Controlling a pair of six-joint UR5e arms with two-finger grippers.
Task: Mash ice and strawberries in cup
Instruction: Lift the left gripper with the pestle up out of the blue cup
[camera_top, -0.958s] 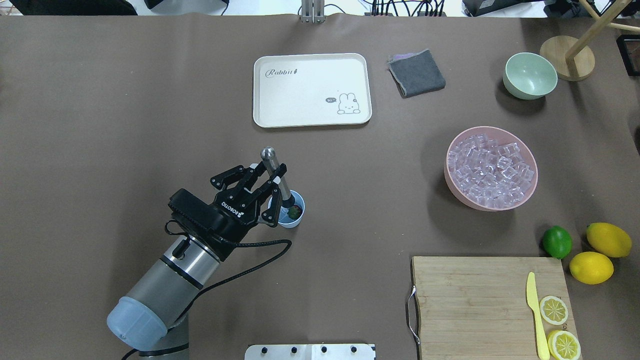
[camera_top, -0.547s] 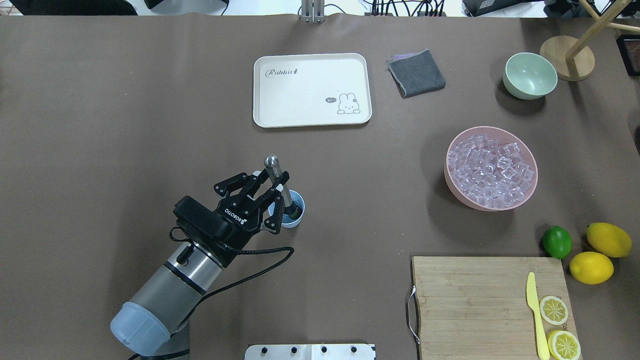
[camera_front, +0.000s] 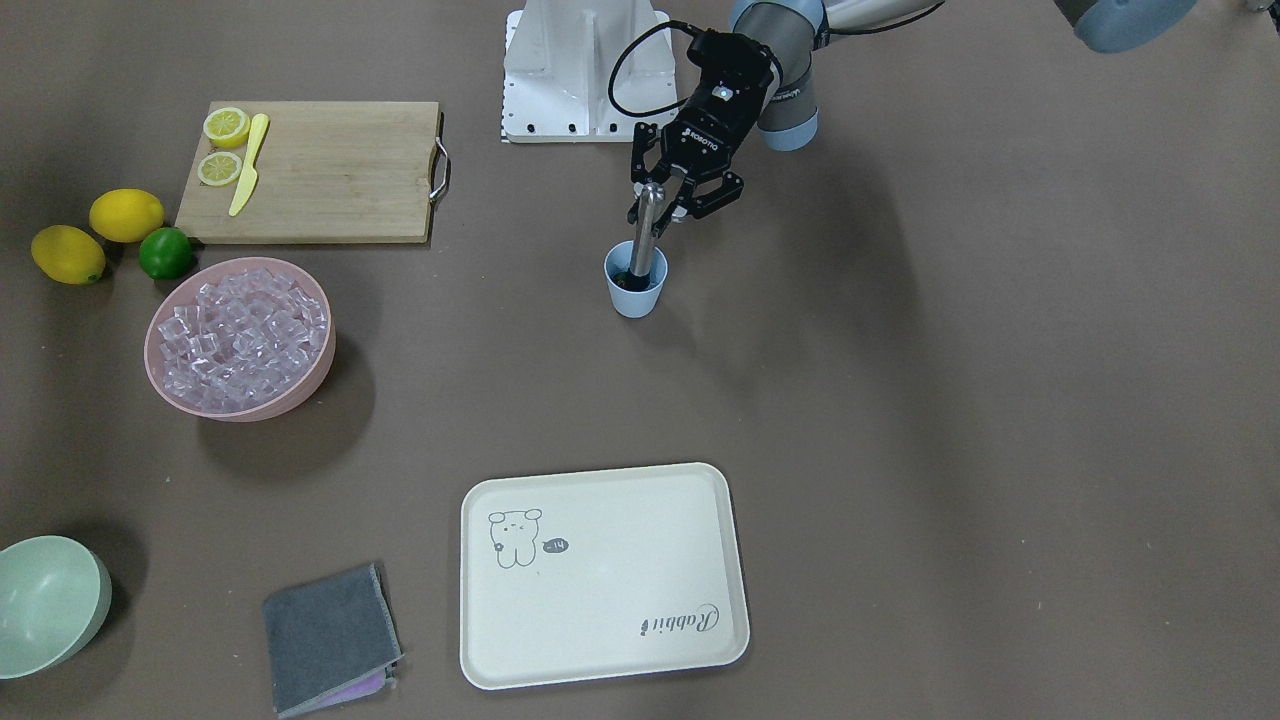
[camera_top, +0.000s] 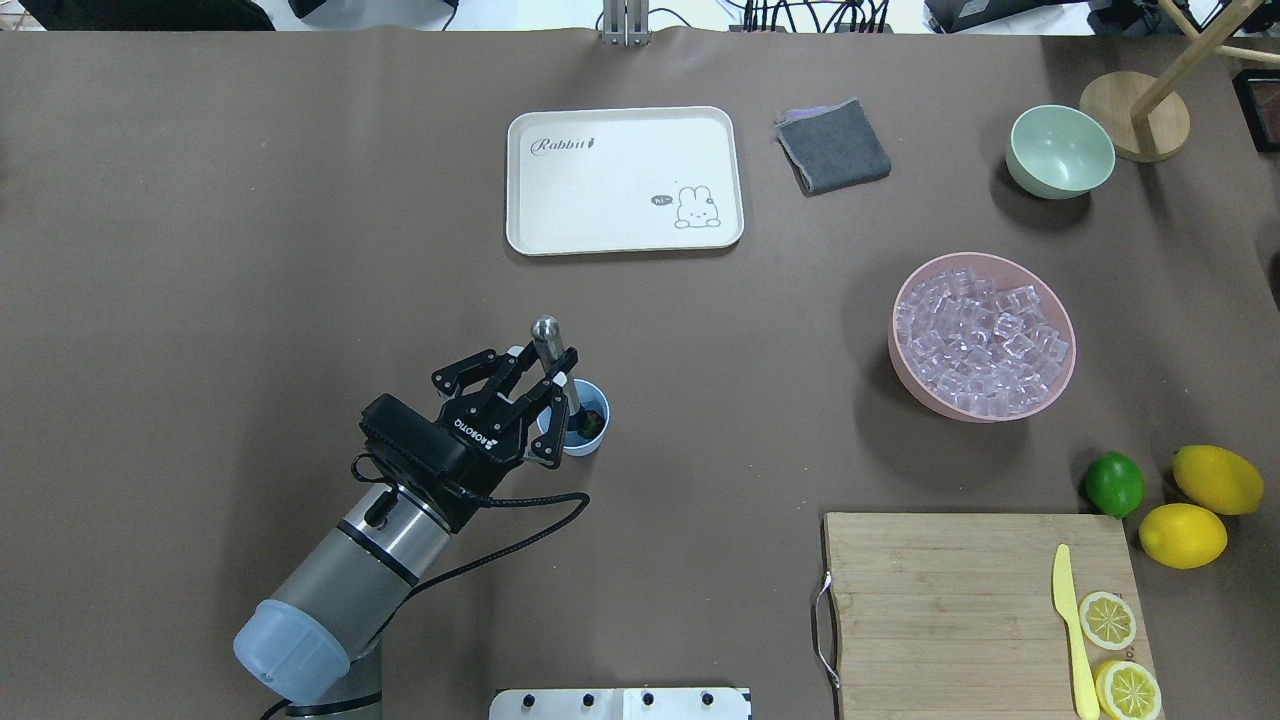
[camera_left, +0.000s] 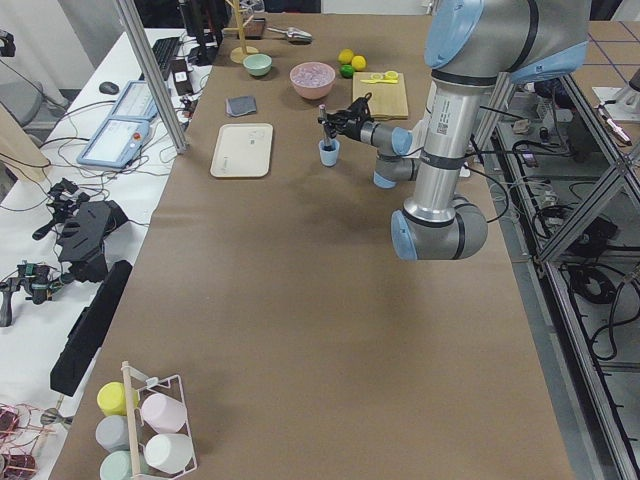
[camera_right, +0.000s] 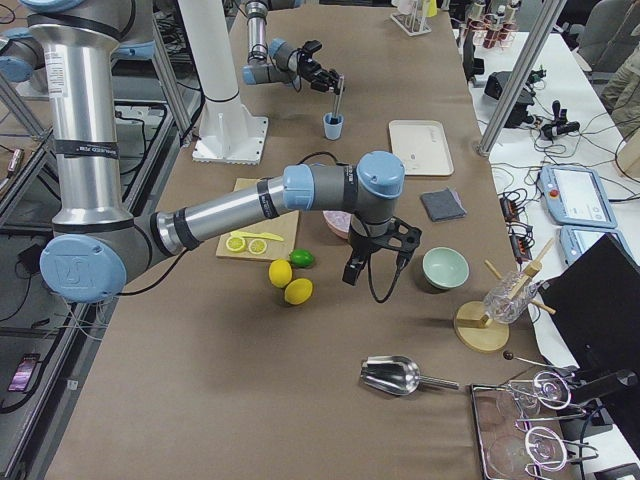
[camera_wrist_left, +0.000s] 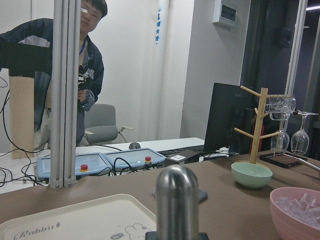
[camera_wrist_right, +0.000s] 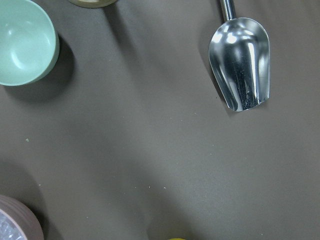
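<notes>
At 4 o'clock from the cup (camera_front: 636, 297) in the overhead view, saw a slatted wooden board (camera_top: 950, 600) with a wire handle, carrying a yellow plastic knife (camera_top: 1070, 620) and two lemon slices (camera_top: 1108, 620). Read "ROBOTIQ" in white on the black left gripper (camera_top: 540, 366), clenched on a rod-shaped, dome-topped steel muddler (camera_top: 546, 332) that leaned with its foot down in the light-blue, tapered plastic cup. Glimpsed the strawberry (camera_top: 595, 418) as a red patch inside the cup, at 3 o'clock from the muddler's foot. Found the ice (camera_top: 980, 345), glassy cubes, heaped in a round pink bowl (camera_top: 903, 372) at 2 o'clock. Read "Rabbit" in script on the smooth cream tray (camera_top: 600, 200) at 12 o'clock, beside a drawn rabbit. Saw that the right gripper (camera_right: 378, 268) was open.
</notes>
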